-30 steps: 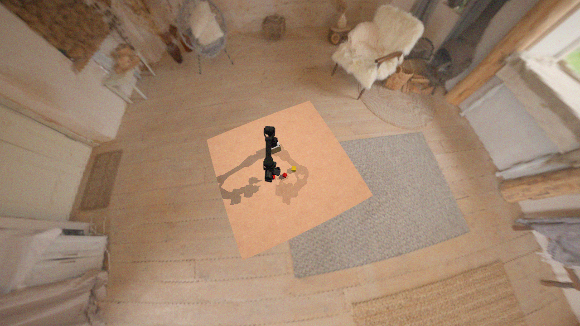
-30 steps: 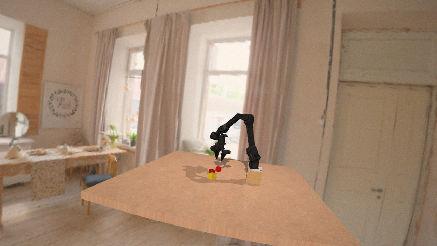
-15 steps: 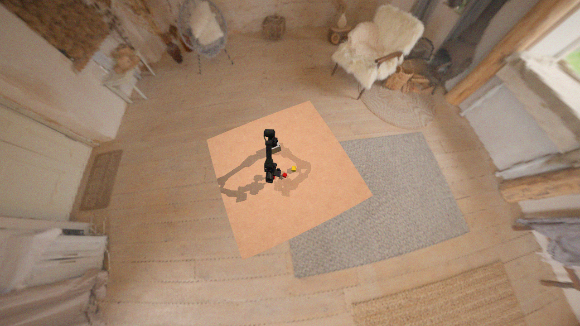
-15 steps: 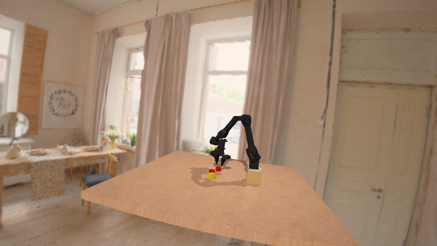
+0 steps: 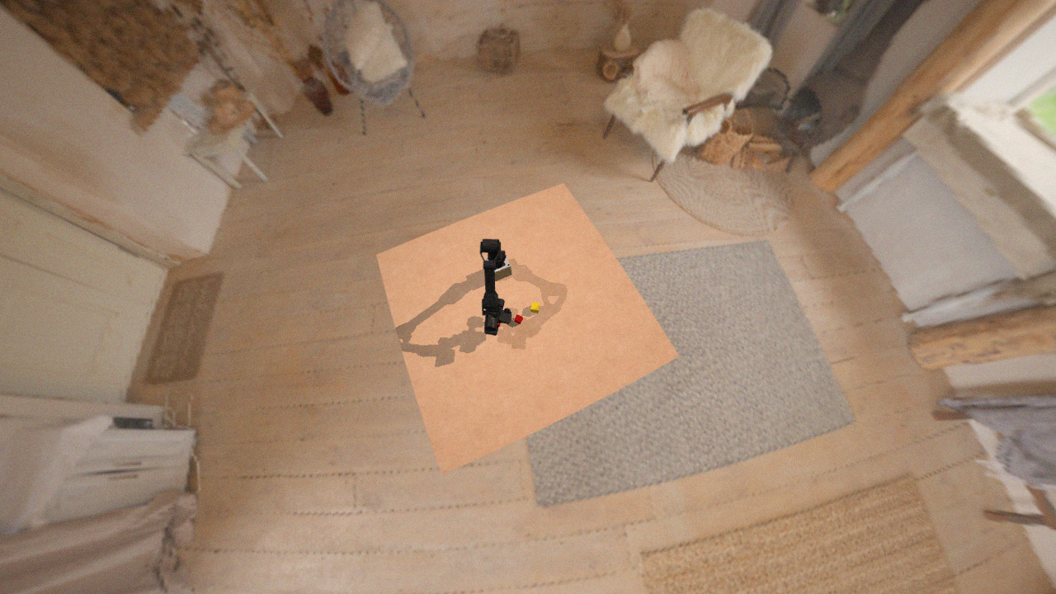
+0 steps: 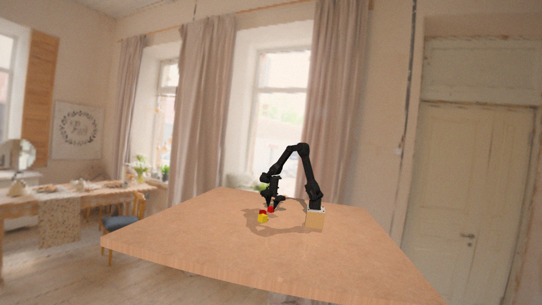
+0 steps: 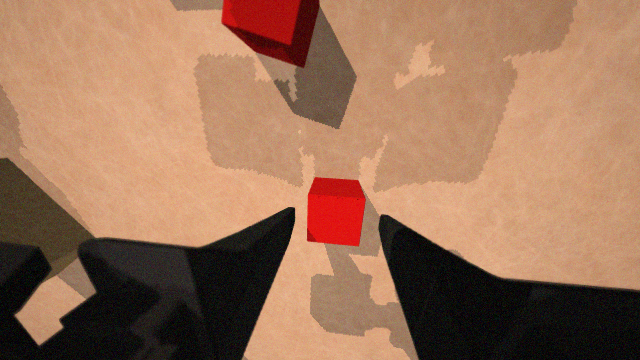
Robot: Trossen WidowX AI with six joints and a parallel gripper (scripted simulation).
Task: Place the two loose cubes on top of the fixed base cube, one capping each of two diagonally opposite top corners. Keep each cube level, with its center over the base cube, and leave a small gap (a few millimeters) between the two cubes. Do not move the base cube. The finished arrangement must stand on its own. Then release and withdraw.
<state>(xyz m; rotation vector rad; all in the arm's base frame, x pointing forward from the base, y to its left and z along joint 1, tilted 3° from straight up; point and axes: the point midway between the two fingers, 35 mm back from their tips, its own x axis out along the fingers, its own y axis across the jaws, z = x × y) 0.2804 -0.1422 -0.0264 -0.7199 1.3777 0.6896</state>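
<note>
A red cube (image 6: pixel 270 209) (image 7: pixel 336 217) lies between my fingertips in the wrist view, with a gap on each side. The top view shows only a sliver of it beside the arm. My gripper (image 6: pixel 271 207) (image 7: pixel 336 217) is open and points down, low over this cube; its exact height is hard to tell. A second red cube (image 5: pixel 518 318) (image 6: pixel 262 212) (image 7: pixel 265 22) stands apart from it, cut off by the top edge of the wrist view and partly hidden behind the yellow cube in the exterior view. The yellow cube (image 5: pixel 535 307) (image 6: pixel 262 218) has nothing on top and is outside the wrist view.
The arm's mounting block (image 5: pixel 502 272) (image 6: pixel 314 219) (image 7: pixel 37 215) stands on the tabletop (image 5: pixel 591 369) (image 6: pixel 227 246), to the right of the cubes in the exterior view. The second red cube lies between the yellow cube and the cube at my fingers. Arm shadows cross the tabletop.
</note>
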